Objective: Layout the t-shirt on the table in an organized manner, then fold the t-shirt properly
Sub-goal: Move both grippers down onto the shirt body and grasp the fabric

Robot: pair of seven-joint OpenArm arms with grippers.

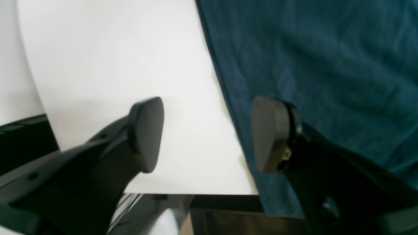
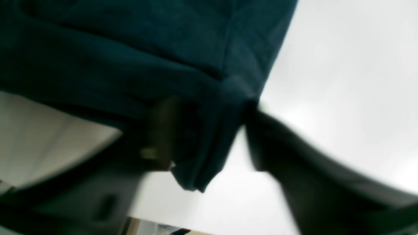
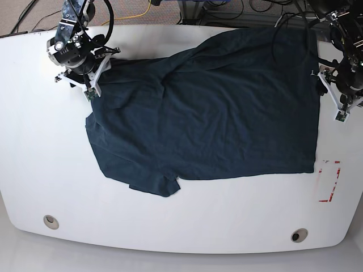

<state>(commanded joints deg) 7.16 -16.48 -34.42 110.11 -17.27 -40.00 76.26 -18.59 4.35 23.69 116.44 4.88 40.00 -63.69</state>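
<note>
T-shirt [image 3: 215,113] fabric, dark navy, lies spread across the far middle of the white table [image 3: 181,221], mostly flat with soft wrinkles. One short sleeve [image 3: 156,184] sticks out toward the near edge, and the straight hem runs down the base view's right side, close to a red tape rectangle [image 3: 329,181] stuck on the tabletop. Two round grey holes sit near the front edge, one toward each end [image 3: 51,221] [image 3: 299,234].

In the base view, the right gripper [image 3: 91,76] is at the shirt's far corner on that view's left, where the cloth bunches up. Its wrist camera is blurred, but it shows a fold of the navy cloth [image 2: 202,137] lying loose between the two dark fingers [image 2: 163,130], with a loose tip of fabric hanging below them above the white surface. The fingers are open around the shirt.

The left gripper [image 3: 337,93] is at the shirt's hem edge on the base view's right. Its wrist camera shows the two black pads [image 1: 147,133] spread wide apart with nothing between them; one is over bare table [image 1: 114,65], the other over the edge of the shirt [image 1: 326,65]. Whether that pad touches the cloth cannot be told. The shirt's edge hangs slightly past the table's rim at the bottom of that view.
</note>
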